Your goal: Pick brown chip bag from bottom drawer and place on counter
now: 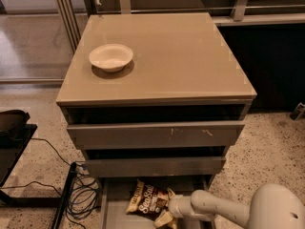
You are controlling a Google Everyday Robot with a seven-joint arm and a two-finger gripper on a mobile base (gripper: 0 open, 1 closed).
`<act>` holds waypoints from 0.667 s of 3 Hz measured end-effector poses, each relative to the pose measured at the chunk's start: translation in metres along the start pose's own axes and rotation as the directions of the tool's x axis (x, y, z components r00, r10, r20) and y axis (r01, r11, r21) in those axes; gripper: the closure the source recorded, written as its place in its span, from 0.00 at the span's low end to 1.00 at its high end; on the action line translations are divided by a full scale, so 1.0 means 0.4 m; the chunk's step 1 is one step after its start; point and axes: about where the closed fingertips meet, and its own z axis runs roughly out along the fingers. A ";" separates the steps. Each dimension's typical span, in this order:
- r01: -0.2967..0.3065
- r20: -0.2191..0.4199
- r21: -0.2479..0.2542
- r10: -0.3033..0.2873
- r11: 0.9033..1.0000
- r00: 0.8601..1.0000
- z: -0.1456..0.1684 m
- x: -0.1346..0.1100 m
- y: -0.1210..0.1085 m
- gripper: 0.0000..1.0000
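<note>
The brown chip bag [144,198] lies in the open bottom drawer [112,211] at the foot of the cabinet, with its "Sea Salt" script facing up. My gripper [164,217] comes in from the lower right on a white arm. It sits at the bag's right lower edge, touching or overlapping it. The counter [181,56] is the taupe top of the cabinet, well above the gripper.
A white bowl [111,57] stands on the counter's left part. The two upper drawers [155,135] are slightly open and overhang the bottom drawer. Black cables [78,192] and a dark stand [12,128] lie on the speckled floor to the left.
</note>
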 end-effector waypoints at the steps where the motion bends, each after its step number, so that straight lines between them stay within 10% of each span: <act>1: -0.032 -0.041 0.000 0.032 0.999 0.999 0.030 0.017 -0.009 0.00; 2: -0.033 -0.043 -0.002 0.033 0.999 0.999 0.032 0.018 -0.008 0.19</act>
